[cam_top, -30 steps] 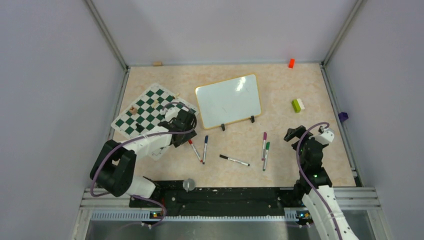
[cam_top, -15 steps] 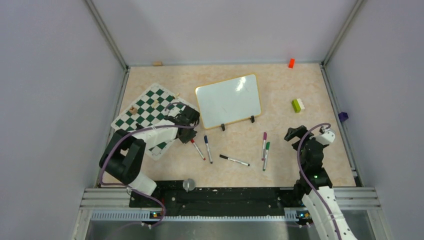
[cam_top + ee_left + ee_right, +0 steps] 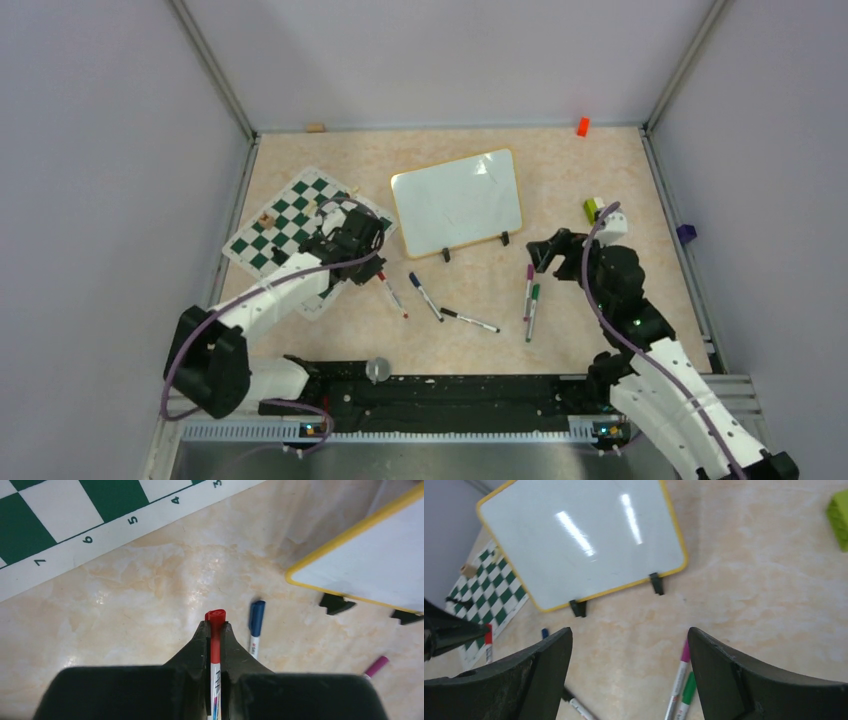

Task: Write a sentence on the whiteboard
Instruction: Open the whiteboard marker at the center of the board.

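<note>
The left gripper (image 3: 370, 262) is clamped tight on a red marker (image 3: 215, 619). Its two fingers are pressed against the red cap, and its end pokes out just past the fingertips. The cap is on, so I'd say the pick-up is done and the writing hasn't begun.

The whiteboard (image 3: 457, 203) sits ahead and to the right of that gripper, near but not touching, propped on its two small black feet. Its face is blank, with no words on it. A blue marker (image 3: 256, 625) lies on the table just beside the fingertips on the right, and the chessboard mat (image 3: 75, 515) is off to the far left.

The right gripper (image 3: 630, 630) hangs with its fingers spread wide and nothing between them. The whiteboard lies out in front of it, a little to its left. A magenta marker (image 3: 680, 672) and a green marker (image 3: 687, 692) lie side by side on the table close under its right finger.

To my eye the cap has to come off next. The open right gripper looks the natural one to do that: meet the red marker, pinch only the barrel and pull it straight out of the cap while the left grip holds. Then the tip needs to go to the upper part of the board, with a light touch so the board doesn't skid on its feet.
</note>
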Tool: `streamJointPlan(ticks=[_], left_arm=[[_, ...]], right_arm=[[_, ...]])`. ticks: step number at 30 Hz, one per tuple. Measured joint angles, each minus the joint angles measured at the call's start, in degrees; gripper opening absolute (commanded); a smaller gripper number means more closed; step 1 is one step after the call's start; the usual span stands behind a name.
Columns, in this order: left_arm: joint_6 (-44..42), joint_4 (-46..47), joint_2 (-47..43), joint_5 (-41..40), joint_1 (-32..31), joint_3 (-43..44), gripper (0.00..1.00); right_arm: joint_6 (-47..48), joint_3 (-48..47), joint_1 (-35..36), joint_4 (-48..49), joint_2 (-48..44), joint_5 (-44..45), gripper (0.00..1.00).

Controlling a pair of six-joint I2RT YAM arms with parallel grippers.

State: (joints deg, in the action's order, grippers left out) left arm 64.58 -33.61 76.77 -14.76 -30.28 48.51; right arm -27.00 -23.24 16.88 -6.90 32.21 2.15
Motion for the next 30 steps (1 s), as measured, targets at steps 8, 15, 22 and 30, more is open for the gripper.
streamJointPlan(ticks=[8,15,22,30], left_arm=[[6.1,-0.7,-14.9,3.1,0.9,-0.1,0.0],[18.8,6.7,-23.0,9.8,1.0,-6.6,0.0],[24.3,8.3,-23.0,13.4,1.0,-6.9,0.0],[27.8,10.7,-23.0,16.5,1.0,-7.0,0.0]], right_arm=[[-2.3,-3.8,21.1,6.7,8.5,0.9,0.84],[-5.1,-5.1,42.2,19.4,21.2,12.0,0.84],[-7.6,-9.2,45.5,31.4,32.2,14.8,0.76],[-9.9,-12.9,45.5,36.8,38.1,15.4,0.65]])
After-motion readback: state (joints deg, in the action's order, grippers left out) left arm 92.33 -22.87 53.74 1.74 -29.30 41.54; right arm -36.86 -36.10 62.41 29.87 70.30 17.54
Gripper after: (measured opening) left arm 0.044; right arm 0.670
